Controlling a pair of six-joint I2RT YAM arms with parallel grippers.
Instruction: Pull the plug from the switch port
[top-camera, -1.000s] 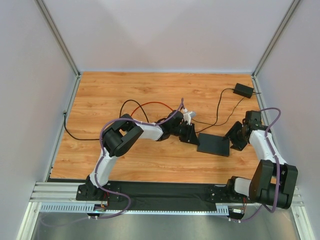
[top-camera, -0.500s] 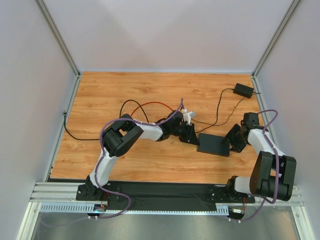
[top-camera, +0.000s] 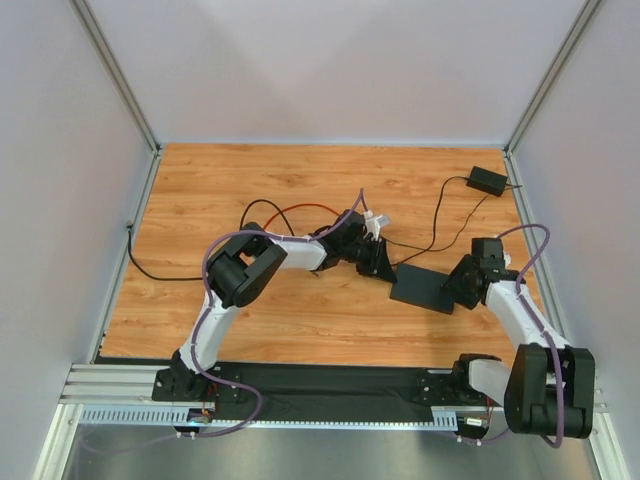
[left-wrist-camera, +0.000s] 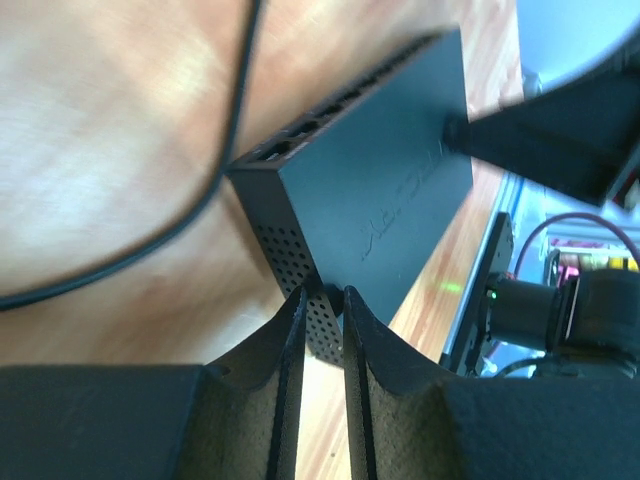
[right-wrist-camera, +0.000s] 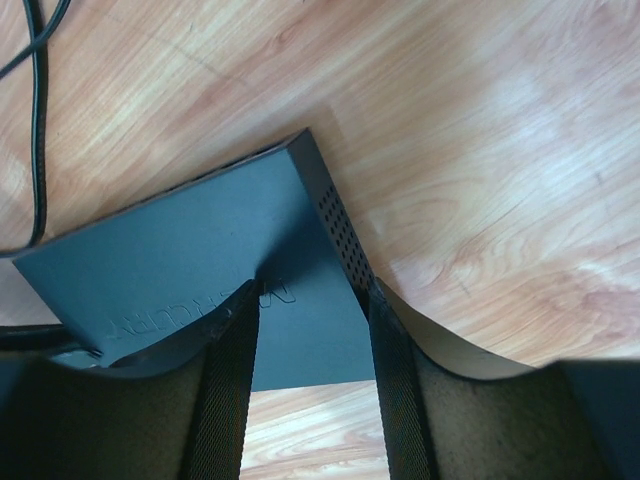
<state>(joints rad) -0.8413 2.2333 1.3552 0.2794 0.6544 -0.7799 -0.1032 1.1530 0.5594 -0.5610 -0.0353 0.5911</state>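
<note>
since a second ago the right tool (top-camera: 460, 284) has pushed forward against the right end of the switch (top-camera: 420, 288), and the box has slid slightly left. it is a thin black box lying flat on the worktop (top-camera: 230, 300), right of middle, between the 2 tools. the left tool (left-wrist-camera: 320, 302) shows only a narrow slit, its tips at a vented corner of the box; i cannot tell whether it pinches anything. the right tool's fingers stand apart astride the opposite corner; whether they squeeze it i cannot tell. a row of ports (left-wrist-camera: 305, 120) lines 1 long edge, with a black cable (left-wrist-camera: 228, 150) running just beside it.
</note>
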